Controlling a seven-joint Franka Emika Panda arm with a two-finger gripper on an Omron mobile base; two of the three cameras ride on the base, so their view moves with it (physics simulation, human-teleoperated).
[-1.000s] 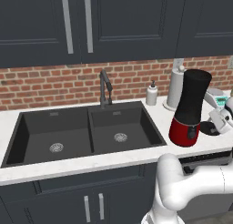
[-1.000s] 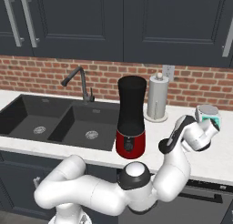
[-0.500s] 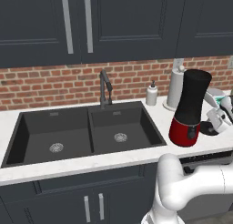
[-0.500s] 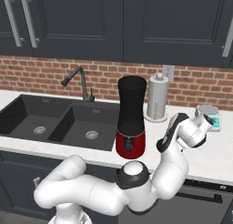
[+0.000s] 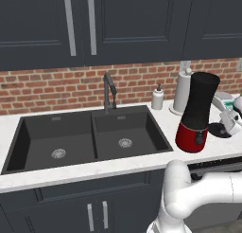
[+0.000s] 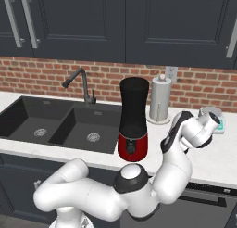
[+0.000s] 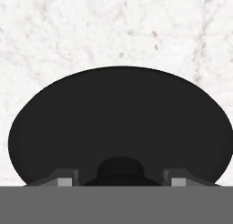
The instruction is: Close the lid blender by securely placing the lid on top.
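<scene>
While the lid lies flat on the white marbled counter, to the right of the blender, the gripper sits low over it. Two fingertips stand either side of the lid's central knob, drawn in close; judged a grip on the knob, lid not yet lifted.

Step in hand: the pick-up. Next move calls for a straight lift clear of the counter, a carry left to above the black jar's open mouth, then a level set-down so the disc seats all round.

Surface: pale stone counter, lid's dark disc showing just right of the red base. Room: double black sink to the left with a dark tap; soap dispenser and paper-towel roll at the far brick wall; dark cabinets above.
</scene>
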